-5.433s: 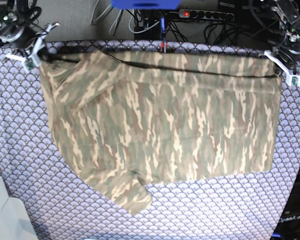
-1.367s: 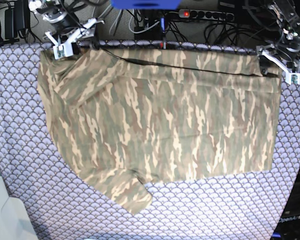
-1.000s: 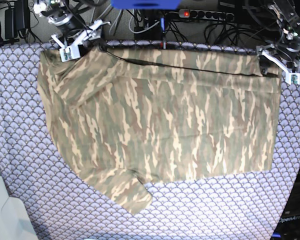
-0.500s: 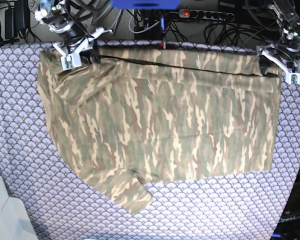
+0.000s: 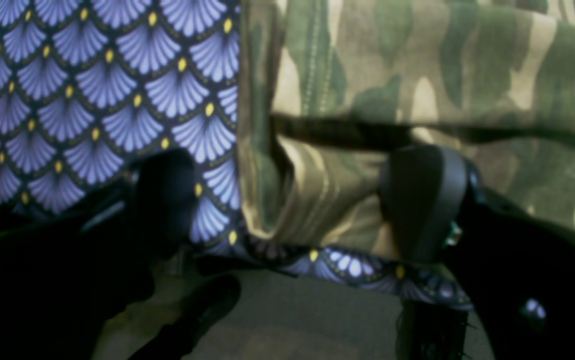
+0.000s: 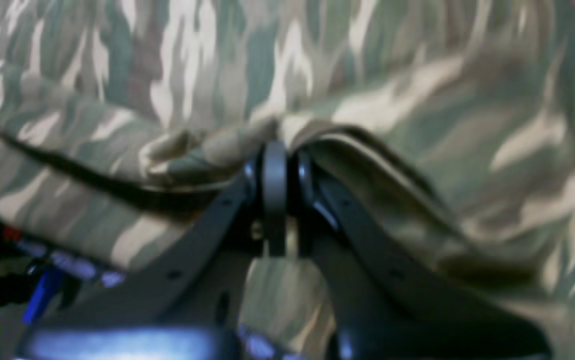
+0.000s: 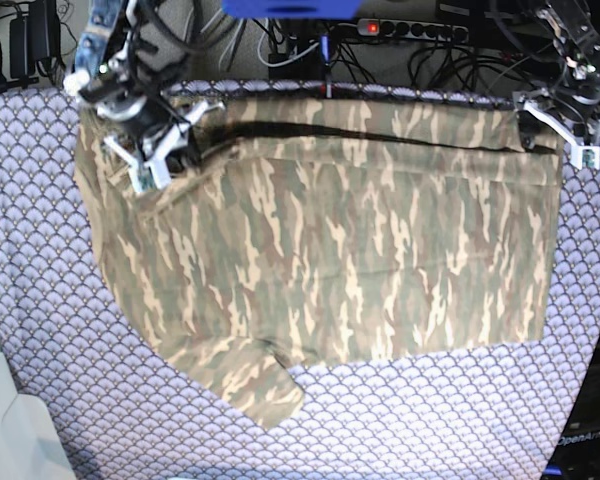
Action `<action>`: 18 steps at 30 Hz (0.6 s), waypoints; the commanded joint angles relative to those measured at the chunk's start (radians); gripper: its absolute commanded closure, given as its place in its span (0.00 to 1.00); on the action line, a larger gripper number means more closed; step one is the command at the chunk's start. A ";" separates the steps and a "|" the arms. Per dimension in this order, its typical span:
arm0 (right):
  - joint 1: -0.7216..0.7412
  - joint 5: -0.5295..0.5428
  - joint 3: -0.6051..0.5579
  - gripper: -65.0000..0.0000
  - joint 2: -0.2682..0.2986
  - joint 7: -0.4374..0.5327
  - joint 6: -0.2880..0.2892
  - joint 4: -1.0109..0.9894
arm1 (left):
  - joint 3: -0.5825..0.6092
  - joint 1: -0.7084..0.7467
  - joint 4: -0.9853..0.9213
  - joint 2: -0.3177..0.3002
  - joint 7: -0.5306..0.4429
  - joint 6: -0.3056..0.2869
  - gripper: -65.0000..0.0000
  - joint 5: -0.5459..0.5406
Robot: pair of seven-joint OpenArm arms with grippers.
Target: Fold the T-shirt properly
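Note:
The camouflage T-shirt (image 7: pixel 330 250) lies spread over the lavender fan-scale tablecloth (image 7: pixel 40 300), with one sleeve (image 7: pixel 262 385) pointing toward the near edge. My right gripper (image 7: pixel 173 140) is over the shirt's far left part. In the right wrist view it (image 6: pixel 275 172) is shut, pinching a raised fold of the shirt (image 6: pixel 367 90). My left gripper (image 7: pixel 558 133) is at the shirt's far right corner. In the left wrist view it (image 5: pixel 292 200) is open, with the shirt's corner (image 5: pixel 317 200) between its fingers (image 5: pixel 422 195).
The table's far edge runs just behind both grippers, with cables and a power strip (image 7: pixel 410 28) beyond it. A dark shadowed fold line (image 7: pixel 380 135) runs along the shirt's far edge. Bare tablecloth (image 7: pixel 450 420) shows along the near side.
My right gripper has come from the far edge onto the shirt's far left part, toward the near side, and is now shut on a fold of it. The left arm has not moved.

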 commanded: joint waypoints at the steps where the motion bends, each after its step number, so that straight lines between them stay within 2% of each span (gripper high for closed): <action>1: 0.011 0.020 -0.012 1.00 0.009 0.003 0.000 0.021 | 0.000 -0.002 0.016 -0.007 0.001 -0.005 0.07 0.001; 9: 0.107 0.020 -0.132 1.00 0.060 -0.069 0.000 0.020 | 0.000 -0.002 0.016 -0.009 0.001 -0.005 0.07 0.001; 18: 0.159 0.020 -0.236 1.00 0.090 -0.067 0.000 0.010 | 0.000 -0.002 0.016 -0.009 0.003 -0.005 0.07 0.001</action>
